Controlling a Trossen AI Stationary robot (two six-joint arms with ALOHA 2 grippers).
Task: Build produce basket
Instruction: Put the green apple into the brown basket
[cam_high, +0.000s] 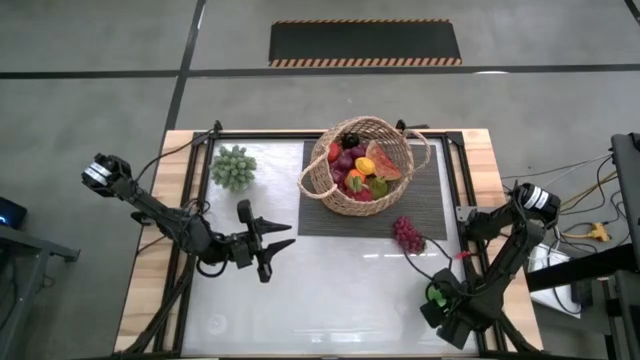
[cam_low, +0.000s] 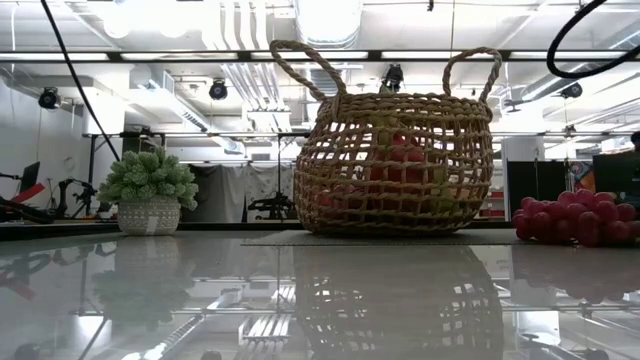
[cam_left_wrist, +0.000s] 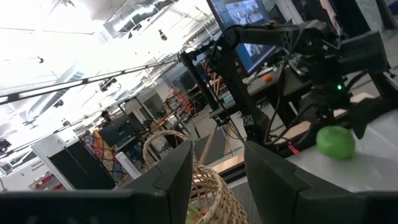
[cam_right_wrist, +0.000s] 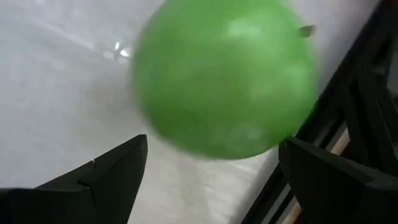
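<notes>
The woven basket (cam_high: 360, 165) stands on a dark mat (cam_high: 440, 215) at the far middle of the table, with several toy fruits inside it. In the low view the basket (cam_low: 395, 150) shows red fruit through its weave. A red grape bunch (cam_high: 407, 235) lies on the mat's near right corner. A green apple (cam_high: 436, 294) lies on the white tabletop near the right front. My right gripper (cam_right_wrist: 212, 142) points down over the apple (cam_right_wrist: 224, 81), open, one finger on each side and apart from it. My left gripper (cam_high: 288, 235) hovers left of centre, open and holding nothing.
A green potted plant (cam_high: 233, 167) in a white pot (cam_low: 150, 215) stands at the far left. Dark frame rails run along the table's right edge (cam_right_wrist: 367, 124). Bare white tabletop lies between the two arms.
</notes>
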